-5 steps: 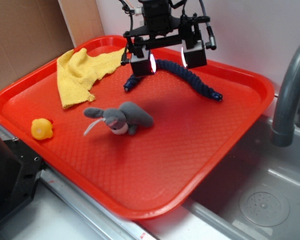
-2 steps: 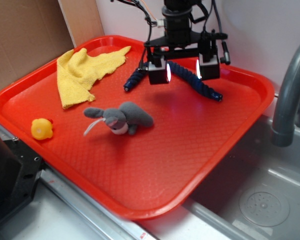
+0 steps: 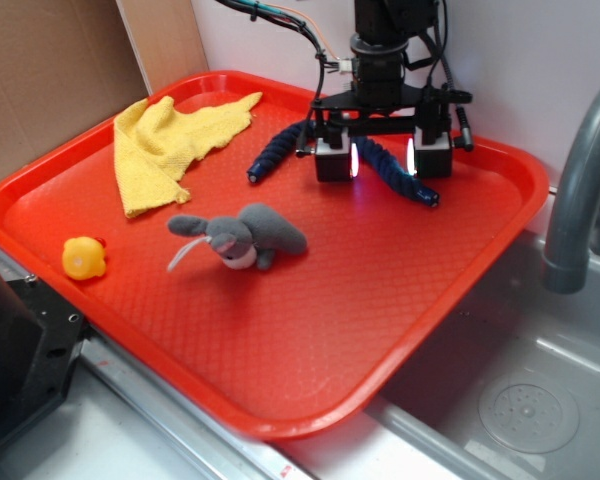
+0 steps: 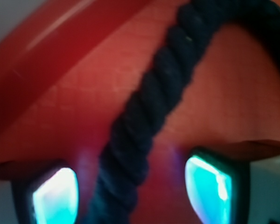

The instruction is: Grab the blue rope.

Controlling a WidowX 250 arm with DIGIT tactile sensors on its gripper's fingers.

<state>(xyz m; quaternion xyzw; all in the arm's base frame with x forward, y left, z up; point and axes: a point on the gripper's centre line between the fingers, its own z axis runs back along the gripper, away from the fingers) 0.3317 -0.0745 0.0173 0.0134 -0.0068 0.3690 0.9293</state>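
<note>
twisted fibrous blue rope (image 3: pixel 278 151), textured plastic tray (image 3: pixel 310 300)

Wrist view blurry; blue rope (image 4: pixel 144 121) cut off top & bottom, its middle is visible.

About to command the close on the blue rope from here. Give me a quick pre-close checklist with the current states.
1. Gripper open: ok, fingers apart on both sides of the blue rope.
2. Rope between the fingers: ok, the wrist view shows it running through the gap.
3. Rope centered: not ok, it sits nearer the left pad in the wrist view.
4. Low enough to pinch: cannot tell.
5. Grey plush toy and yellow cloth clear of the fingers: ok.
6. Rope lying on the red tray: ok.
</note>
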